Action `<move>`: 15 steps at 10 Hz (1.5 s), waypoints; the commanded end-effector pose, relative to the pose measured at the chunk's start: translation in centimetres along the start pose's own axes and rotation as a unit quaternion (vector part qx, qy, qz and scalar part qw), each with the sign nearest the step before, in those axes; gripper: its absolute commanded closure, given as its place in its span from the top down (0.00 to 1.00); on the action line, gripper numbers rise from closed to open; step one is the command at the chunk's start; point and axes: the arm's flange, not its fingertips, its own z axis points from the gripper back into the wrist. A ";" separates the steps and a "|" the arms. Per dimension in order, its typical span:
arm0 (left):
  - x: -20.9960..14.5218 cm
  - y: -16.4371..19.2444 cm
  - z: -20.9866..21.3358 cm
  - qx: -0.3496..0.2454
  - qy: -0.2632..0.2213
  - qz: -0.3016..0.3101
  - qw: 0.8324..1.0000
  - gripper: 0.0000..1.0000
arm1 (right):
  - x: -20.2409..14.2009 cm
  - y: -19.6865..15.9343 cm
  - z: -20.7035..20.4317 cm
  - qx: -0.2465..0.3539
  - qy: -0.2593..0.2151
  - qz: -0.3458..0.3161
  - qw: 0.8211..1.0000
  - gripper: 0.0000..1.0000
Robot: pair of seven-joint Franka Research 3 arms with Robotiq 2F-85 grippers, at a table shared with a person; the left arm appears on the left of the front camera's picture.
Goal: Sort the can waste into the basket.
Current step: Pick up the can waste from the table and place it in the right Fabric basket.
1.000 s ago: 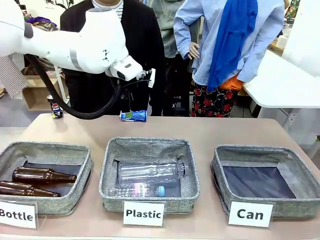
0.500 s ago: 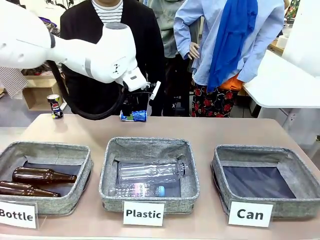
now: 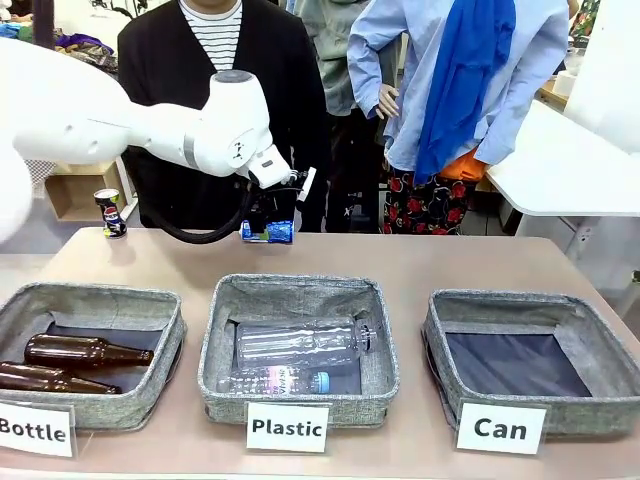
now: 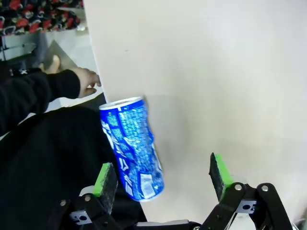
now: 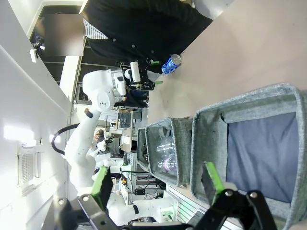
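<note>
The bright blue can [image 3: 268, 232] lies on its side at the table's far edge, just in front of the person in black. My left gripper [image 3: 270, 215] hangs right over it. In the left wrist view the blue can [image 4: 132, 148] lies between the open green pads, close to the left one, and my left gripper [image 4: 163, 175] is not closed on it. A dark can [image 3: 110, 213] stands upright at the far left corner. The grey "Can" basket [image 3: 520, 300] sits front right, with only its dark lining inside. My right gripper [image 5: 156, 184] is open off to the side of that basket [image 5: 211, 120].
A "Plastic" bin [image 3: 300, 290] with clear bottles stands front centre, and a "Bottle" bin [image 3: 90, 295] with brown bottles front left. The person's hand [image 4: 86, 81] rests at the table edge near the blue can. Bare tabletop stretches between the bins and the far edge.
My left arm has swung right and come down toward the blue can at the far edge. Its jaws have stayed open. The cans and bins have not moved.
</note>
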 end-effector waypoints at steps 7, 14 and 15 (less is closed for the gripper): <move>0.1 5.7 -5.6 -0.020 0.032 0.045 0.998 1.00 | 0.0 0.4 0.1 0.001 0.003 -0.009 1.000 1.00; -0.2 4.8 -5.5 -0.033 0.034 0.036 0.998 0.00 | 0.0 0.4 0.1 0.001 0.003 -0.009 1.000 1.00; -0.1 4.0 -4.8 -0.037 0.026 0.027 0.999 0.00 | 0.0 0.4 0.1 0.001 0.003 -0.009 1.000 1.00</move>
